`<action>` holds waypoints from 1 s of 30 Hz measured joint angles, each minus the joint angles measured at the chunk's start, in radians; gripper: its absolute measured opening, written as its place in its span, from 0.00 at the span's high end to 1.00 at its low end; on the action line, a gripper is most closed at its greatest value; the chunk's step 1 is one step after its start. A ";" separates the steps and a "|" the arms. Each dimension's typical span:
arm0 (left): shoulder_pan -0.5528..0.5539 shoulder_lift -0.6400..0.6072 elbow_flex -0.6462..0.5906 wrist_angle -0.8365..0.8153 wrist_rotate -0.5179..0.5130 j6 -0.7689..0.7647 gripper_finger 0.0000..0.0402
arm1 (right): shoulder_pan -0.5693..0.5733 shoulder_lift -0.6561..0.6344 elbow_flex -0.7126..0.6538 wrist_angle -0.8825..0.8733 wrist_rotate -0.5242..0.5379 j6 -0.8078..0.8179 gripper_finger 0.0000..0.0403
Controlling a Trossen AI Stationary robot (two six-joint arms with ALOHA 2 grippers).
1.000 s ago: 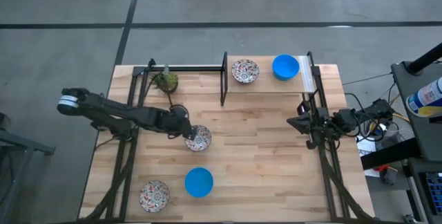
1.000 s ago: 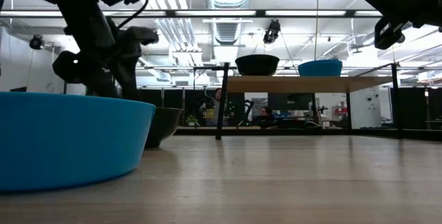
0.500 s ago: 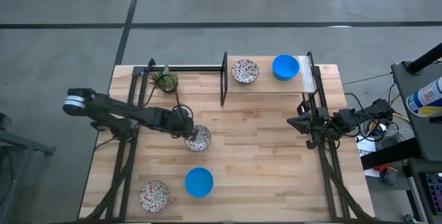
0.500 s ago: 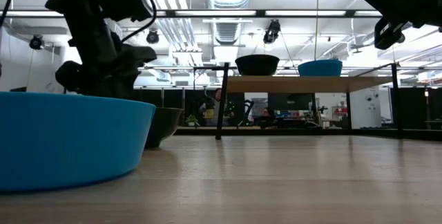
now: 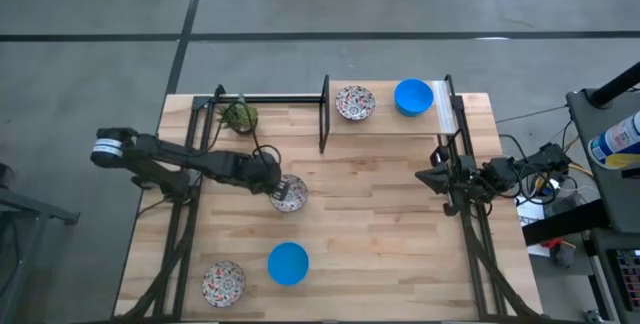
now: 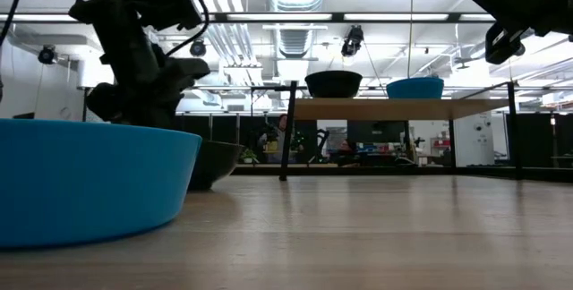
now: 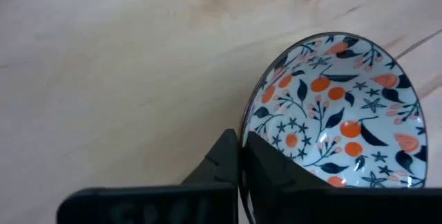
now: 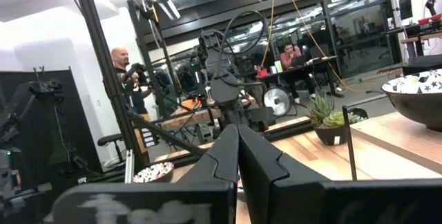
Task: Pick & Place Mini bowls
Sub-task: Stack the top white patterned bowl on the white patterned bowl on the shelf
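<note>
Nearest the table's front edge sit a blue bowl and a patterned bowl. Beyond the blue bowl, the left claw pinches the rim of a white bowl with orange-and-dark flowers, now shifted slightly farther back, suggesting the carry has begun. The right claw, pressed together, waits off to the side.
</note>
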 joint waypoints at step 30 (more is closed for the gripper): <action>0.182 -0.101 0.347 0.083 0.072 0.036 1.00 | 0.000 0.000 0.000 0.000 0.000 0.000 0.98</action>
